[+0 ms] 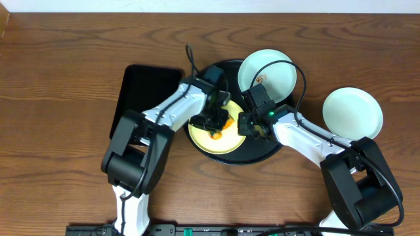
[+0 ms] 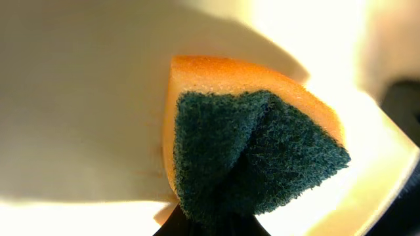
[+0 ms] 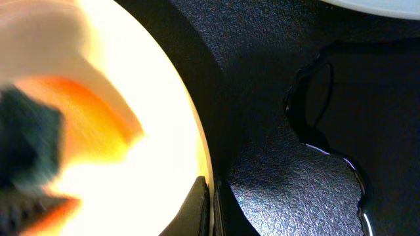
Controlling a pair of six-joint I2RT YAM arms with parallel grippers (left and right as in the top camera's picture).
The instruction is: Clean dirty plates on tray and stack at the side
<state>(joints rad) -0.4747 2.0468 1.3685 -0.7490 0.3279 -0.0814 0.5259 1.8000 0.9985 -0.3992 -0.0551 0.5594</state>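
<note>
A pale yellow plate [image 1: 216, 141] lies on the round black tray [image 1: 262, 152]. My left gripper [image 1: 220, 123] is shut on the green-and-orange sponge [image 2: 252, 154] and presses it onto the yellow plate [image 2: 79, 111]. My right gripper [image 1: 248, 126] is shut on the yellow plate's right rim [image 3: 193, 144]; the sponge shows blurred in the right wrist view [image 3: 39, 144]. A mint-white plate [image 1: 269, 73] with a small orange smear sits on the tray's back right. Another mint-white plate [image 1: 352, 113] lies on the table to the right of the tray.
A smaller rectangular black tray [image 1: 143, 92] lies left of the round tray. Liquid pools on the round tray's textured surface [image 3: 328, 131]. The wooden table [image 1: 59, 78] surrounds everything.
</note>
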